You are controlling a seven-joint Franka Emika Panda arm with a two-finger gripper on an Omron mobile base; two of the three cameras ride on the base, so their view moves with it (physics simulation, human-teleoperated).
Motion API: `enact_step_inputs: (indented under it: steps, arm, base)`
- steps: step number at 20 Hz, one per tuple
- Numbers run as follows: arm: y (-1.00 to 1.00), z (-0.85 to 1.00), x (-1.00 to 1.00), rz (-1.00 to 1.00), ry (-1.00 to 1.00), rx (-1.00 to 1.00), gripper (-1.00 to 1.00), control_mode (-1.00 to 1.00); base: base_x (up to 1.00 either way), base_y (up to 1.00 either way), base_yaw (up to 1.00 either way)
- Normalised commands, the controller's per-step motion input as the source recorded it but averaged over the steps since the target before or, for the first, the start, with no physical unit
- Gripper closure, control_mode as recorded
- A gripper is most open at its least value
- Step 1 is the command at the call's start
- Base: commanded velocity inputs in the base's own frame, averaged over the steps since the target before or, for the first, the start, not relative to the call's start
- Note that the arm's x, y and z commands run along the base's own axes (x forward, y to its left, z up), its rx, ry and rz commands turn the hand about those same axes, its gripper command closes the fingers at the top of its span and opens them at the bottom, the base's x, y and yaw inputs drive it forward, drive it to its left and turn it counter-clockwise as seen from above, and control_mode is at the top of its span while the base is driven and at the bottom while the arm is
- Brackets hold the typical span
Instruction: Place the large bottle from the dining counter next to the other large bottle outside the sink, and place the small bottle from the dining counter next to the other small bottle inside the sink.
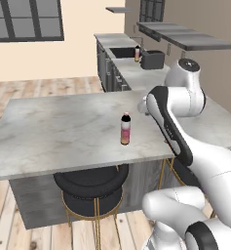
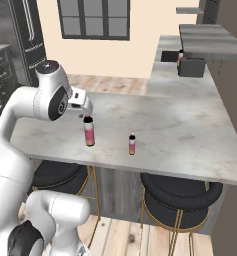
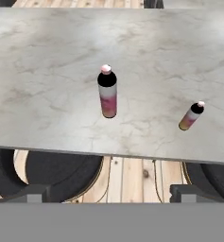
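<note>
The large bottle point(image 1: 125, 129) stands upright on the dining surface point(image 1: 53, 132), near the front edge, cap dark with a pale top, body shading from pink to orange at the base. In the right base view the small bottle point(image 2: 132, 144) stands upright on the same surface, to the right of the large bottle and well apart from it, also close to the front edge. In the hand view both bottles appear on the marbled grey top: the large bottle point(image 3: 107, 91) near the middle, the small bottle point(image 3: 191, 116) to its right and leaning in the frame, most likely from camera perspective. Nothing touches either bottle. The pincer point(image 3: 106, 193) is above and in front of the surface edge; its two dark fingertips point(image 3: 32, 194) show at the bottom of the hand view, set wide apart, with nothing between them, so the pincer reads as spread. In the left base view the arm point(image 1: 185, 122) rises from the lower right and bends over the right end of the surface, hiding the small bottle's spot. Two black round stools point(image 2: 179, 195) with gold legs sit under the front edge of the surface. Further back, along the wall counter, a dark sink point(image 1: 123, 52) is recessed in the top; another bottle point(image 1: 137, 53) stands at its right side, next to a dark box-shaped appliance point(image 1: 152, 59). Whether that bottle is inside or outside the basin cannot be told. The floor is pale wood planks point(image 1: 44, 88).
</note>
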Motion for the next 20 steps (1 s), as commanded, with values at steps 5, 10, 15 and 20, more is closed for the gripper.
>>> enact_step_inputs:
  steps: [5,10,15,20]
  arm:
    - [0.10,-0.24,0.00,0.00,-0.08,0.00,-1.00,-1.00]
    - [0.11,-0.29,0.04,0.00,-0.02,0.00,-1.00,-1.00]
    - [0.10,-0.25,0.19,0.00,0.00,0.00,-1.00,-1.00]
    - [0.05,-0.13,0.31,0.00,-0.01,0.00,-1.00,-1.00]
  base:
    - [0.00,0.00,0.00]
    - [0.00,0.00,0.00]
    - [0.00,0.00,0.00]
    - [0.00,0.00,0.00]
